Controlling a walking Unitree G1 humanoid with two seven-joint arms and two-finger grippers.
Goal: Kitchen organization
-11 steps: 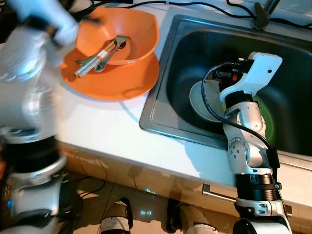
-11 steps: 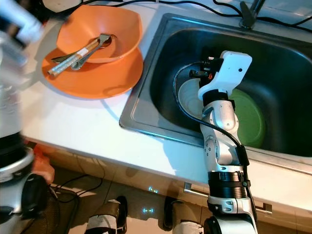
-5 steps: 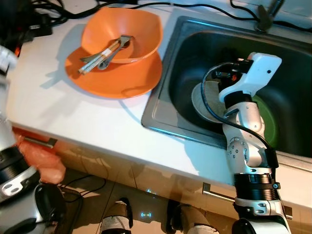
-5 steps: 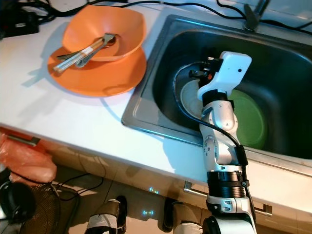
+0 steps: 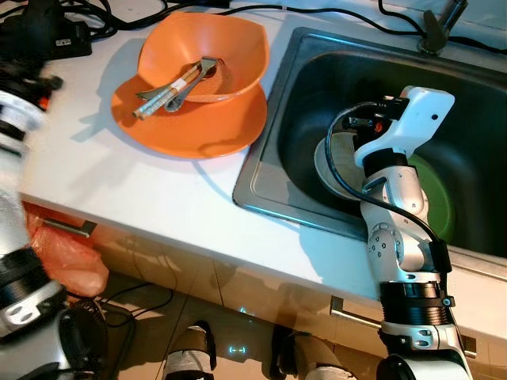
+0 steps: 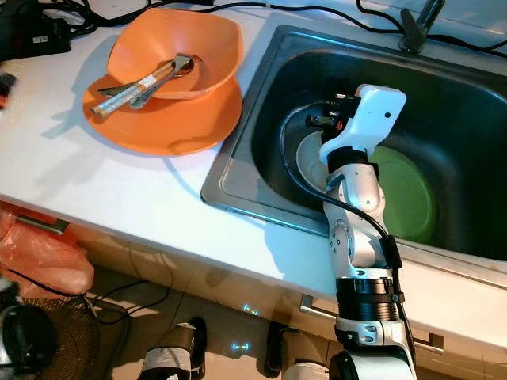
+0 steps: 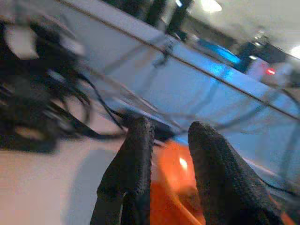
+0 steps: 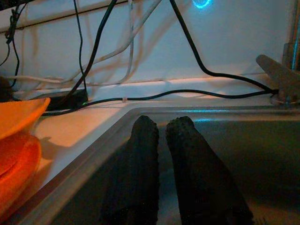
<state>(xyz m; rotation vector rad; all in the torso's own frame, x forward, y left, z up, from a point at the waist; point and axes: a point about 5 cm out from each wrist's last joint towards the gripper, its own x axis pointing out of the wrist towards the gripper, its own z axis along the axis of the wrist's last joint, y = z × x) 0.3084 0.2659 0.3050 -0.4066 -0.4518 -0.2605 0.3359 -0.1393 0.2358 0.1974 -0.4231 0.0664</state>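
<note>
An orange bowl (image 5: pixel 230 43) sits on an orange plate (image 5: pixel 198 134) on the white counter, with chopsticks and a spoon (image 5: pixel 170 87) lying in it. In the steel sink (image 5: pixel 261 182) lie a white plate (image 5: pixel 333 162) and a green plate (image 5: pixel 437 202). My right arm (image 5: pixel 420 115) reaches over the sink. Its gripper (image 8: pixel 162 121) is shut and empty, above the basin. My left arm (image 5: pixel 16 127) is blurred at the counter's left edge. The left gripper (image 7: pixel 171 124) is slightly open with nothing in it, facing the orange bowl (image 7: pixel 173 187).
The faucet (image 5: pixel 437 24) stands behind the sink. Black cables and a power strip (image 5: pixel 47 36) run along the counter's back. An orange bag (image 5: pixel 67 265) and a fan (image 6: pixel 43 340) are on the floor at the left. Bare counter (image 5: pixel 158 190) lies in front of the plate.
My left arm has pulled back from beside the orange bowl to the counter's left edge. The view has shifted slightly. The right arm has not moved.
</note>
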